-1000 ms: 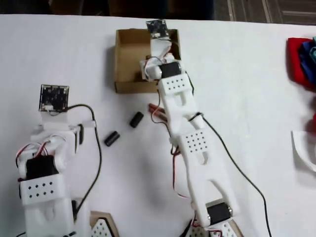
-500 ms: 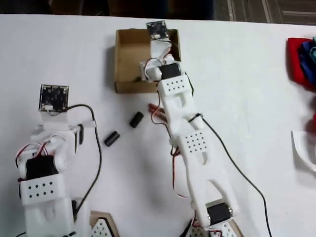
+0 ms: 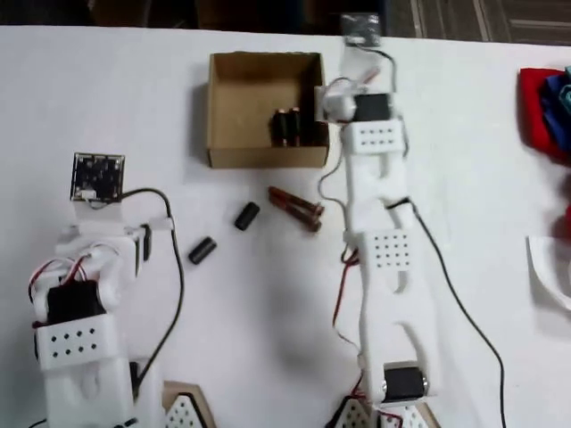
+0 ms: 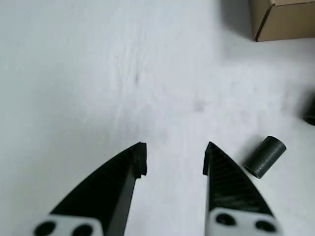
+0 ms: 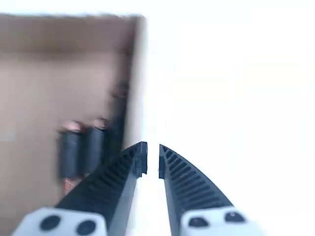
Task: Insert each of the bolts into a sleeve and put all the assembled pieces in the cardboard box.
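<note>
**Cardboard box** [image 3: 259, 158]: upper middle of the high view, open-topped, on the white desk [image 3: 446, 134]. Holds two assembled pieces [image 3: 285, 127], side by side near its right wall.

**Bolts** [image 3: 294, 205]: two, copper-coloured, lying loose together on the desk just below the box's lower right corner. Not yet sleeved.

**Sleeves** [image 3: 247, 216]: two short black tubes, lying apart from each other, left of the bolts. Lower-left sleeve [image 4: 265, 156] near the tip of one left finger.

**Left fingers** [image 4: 118, 182]: spread wide over bare desk, holding nothing; arm at lower left of the high view.

**Right fingers** [image 5: 184, 182]: a narrow gap apart, empty, just outside the box's right wall.

**Handling, as judged:**
- Bolts: rigid, light, smooth, prone to roll. Best pinched across the shank near the middle, tip left free to enter.
- Sleeves: stiff, light, round, likely to skid or roll if nudged. Best gripped across the outer wall, bore left unblocked and lined up with the bolt.
</note>
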